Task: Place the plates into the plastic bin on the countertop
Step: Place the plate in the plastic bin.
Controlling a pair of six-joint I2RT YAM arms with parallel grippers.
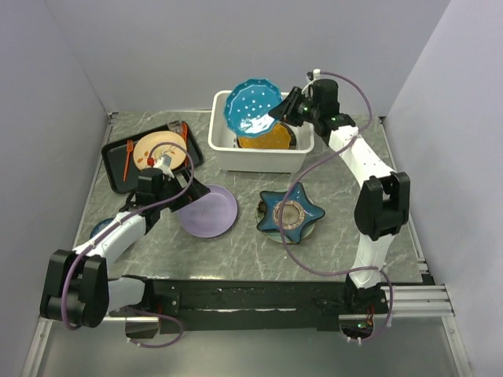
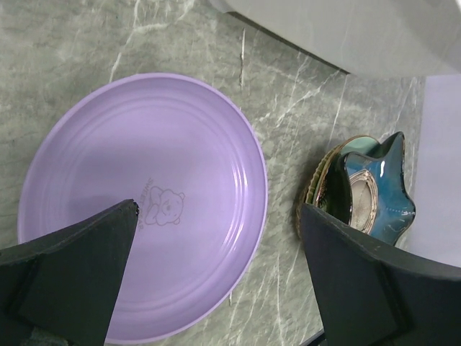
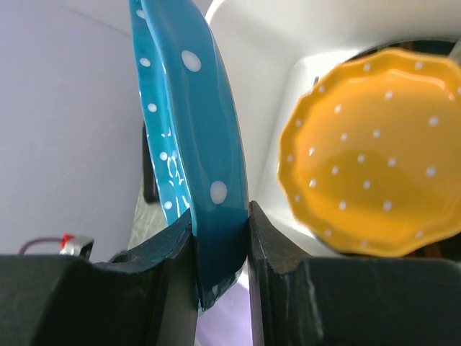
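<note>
The right gripper (image 3: 222, 223) pinches the rim of the blue dotted plate (image 3: 209, 108), tilted over the white bin (image 1: 224, 153) at 12 o'clock. An orange plate (image 3: 374, 158) lies inside. The left gripper (image 2: 218, 209) is spread wide, holding nothing, above a purple plate (image 2: 144, 144) on the surface (image 2: 72, 43).

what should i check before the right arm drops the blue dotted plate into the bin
1. Grip: right claw shut on the blue dotted plate at its rim, ok.
2. Position: plate above the bin, near its left rear corner, tilted steeply, ok.
3. Landing spot: cannot tell; an orange plate already lies inside.
4. Other arm: left claw away from the bin, open above the purple plate, ok.
</note>
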